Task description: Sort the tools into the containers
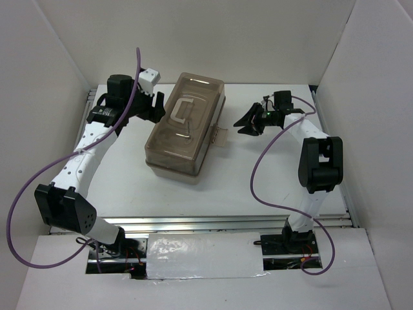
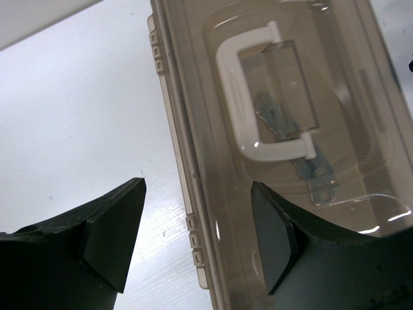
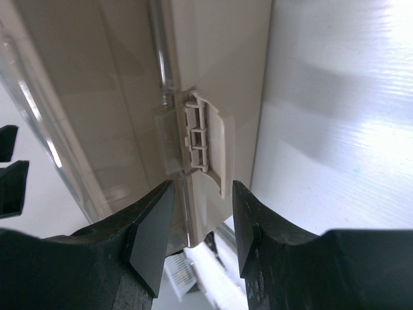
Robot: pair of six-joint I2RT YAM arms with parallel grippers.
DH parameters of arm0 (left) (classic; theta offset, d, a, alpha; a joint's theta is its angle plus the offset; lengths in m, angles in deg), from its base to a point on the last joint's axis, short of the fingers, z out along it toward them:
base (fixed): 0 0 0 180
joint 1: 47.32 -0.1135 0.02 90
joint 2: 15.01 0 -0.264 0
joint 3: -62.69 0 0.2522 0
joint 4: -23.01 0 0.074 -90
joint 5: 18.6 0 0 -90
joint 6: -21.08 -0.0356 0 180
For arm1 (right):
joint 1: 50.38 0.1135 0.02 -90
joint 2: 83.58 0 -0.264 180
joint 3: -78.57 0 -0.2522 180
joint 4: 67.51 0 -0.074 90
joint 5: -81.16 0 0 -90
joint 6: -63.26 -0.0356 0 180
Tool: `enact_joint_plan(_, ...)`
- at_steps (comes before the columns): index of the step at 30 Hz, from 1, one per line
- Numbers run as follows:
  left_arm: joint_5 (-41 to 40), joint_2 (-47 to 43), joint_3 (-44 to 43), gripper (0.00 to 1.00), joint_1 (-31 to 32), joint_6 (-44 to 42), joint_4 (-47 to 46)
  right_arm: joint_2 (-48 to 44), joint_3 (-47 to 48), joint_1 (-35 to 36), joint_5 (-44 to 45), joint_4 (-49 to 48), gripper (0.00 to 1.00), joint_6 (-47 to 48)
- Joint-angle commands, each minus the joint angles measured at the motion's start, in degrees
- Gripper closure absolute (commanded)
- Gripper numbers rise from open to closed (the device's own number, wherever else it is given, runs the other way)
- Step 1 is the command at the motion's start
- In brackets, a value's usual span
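Note:
The beige toolbox (image 1: 186,126) lies closed on the table, its translucent brownish lid (image 2: 284,97) down and its pale handle (image 2: 242,97) flat on top. A silver metal tool (image 2: 303,155) shows dimly through the lid. The other tools are out of view. My left gripper (image 1: 157,105) is open at the box's left side, its fingers (image 2: 113,229) straddling the lid's hinged edge. My right gripper (image 1: 244,123) is open just right of the box, level with the beige latch (image 3: 210,145), which hangs swung out. Its fingers (image 3: 151,236) hold nothing.
White walls stand close on the left, right and back. The table's metal rail (image 1: 226,223) runs along the near edge. A purple cable (image 1: 32,187) loops off the left arm and another (image 1: 258,174) off the right arm.

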Motion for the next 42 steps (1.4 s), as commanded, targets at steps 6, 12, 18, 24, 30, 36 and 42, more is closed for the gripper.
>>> enact_joint_plan(6,0.51,-1.43,3.26,0.21,-3.77,3.46,-4.17,5.21,-3.04,3.99,-7.65,-15.18,0.49,-8.19)
enact_joint_plan(12,1.83,-0.38,4.14,0.22,-3.25,3.46,-5.93,8.29,-1.11,6.81,-7.84,-16.41,0.52,-10.31)
enact_joint_plan(18,0.52,-1.25,6.95,0.22,-1.40,3.46,-7.16,7.41,0.65,8.48,-6.78,-16.15,0.91,-10.92)
enact_joint_plan(24,-2.99,-2.92,8.54,0.23,2.38,0.92,-7.25,3.72,3.29,9.98,1.02,-6.25,1.00,-6.10)
enact_joint_plan(30,-6.69,-4.33,8.45,0.24,7.56,-2.77,-6.20,2.57,14.35,13.05,18.08,8.97,1.00,-0.82)
enact_joint_plan(36,-6.61,-7.57,9.77,0.25,9.94,-4.01,-6.29,2.13,20.25,14.19,23.55,16.10,1.00,-1.26)
enact_joint_plan(42,-5.64,-7.06,10.03,0.24,10.03,-1.46,-5.50,3.10,22.45,15.78,20.13,16.19,0.83,-1.35)
